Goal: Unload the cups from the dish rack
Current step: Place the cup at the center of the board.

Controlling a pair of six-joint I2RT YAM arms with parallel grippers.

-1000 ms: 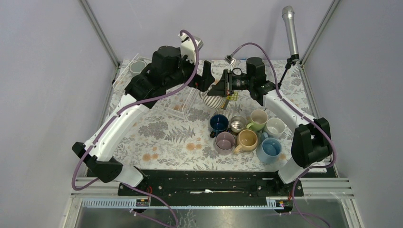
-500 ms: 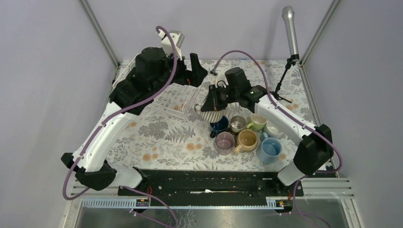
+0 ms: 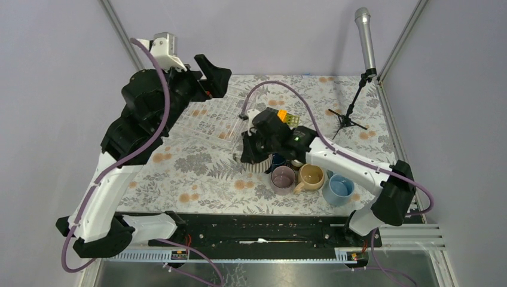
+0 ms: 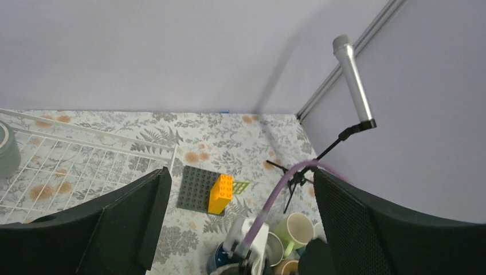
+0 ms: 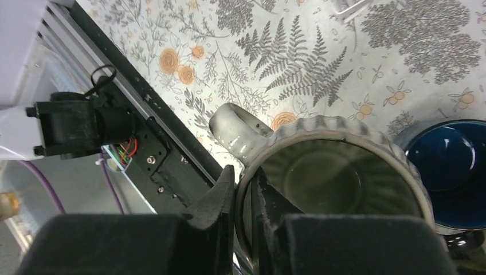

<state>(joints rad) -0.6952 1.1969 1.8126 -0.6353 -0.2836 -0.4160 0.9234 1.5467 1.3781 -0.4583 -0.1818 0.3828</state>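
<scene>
One surface (image 3: 197,179), covered in a grey fern and orange-flower print, carries everything. The left arm (image 3: 119,173) stands high over the shallow rectangular dish rack of clear-white wire bars (image 3: 206,119). The left claw (image 3: 214,72) is spread wide with nothing in it.

The right arm (image 3: 347,164) stretches low towards the rack's near right corner. The right claw (image 5: 243,197) is pinched tight on the rim of the ribbed grey-white ceramic mug (image 5: 338,172), one finger inside the wall and one outside, beside the looped handle. That mug is upright, empty, glossy within and fluted outside. It is out of the rack, just off that corner. Its base hangs clear of the cloth.

Right of the rack more mugs stand upright together: a light blue mug (image 3: 339,186), a tan mug (image 3: 311,177), a mauve mug (image 3: 283,178), a pale green mug (image 4: 295,229), and a navy mug (image 5: 447,154) just beside the ribbed one.

Also right of the rack lies a dark grey studded plate (image 4: 195,186) carrying a yellow block (image 4: 220,193).
</scene>
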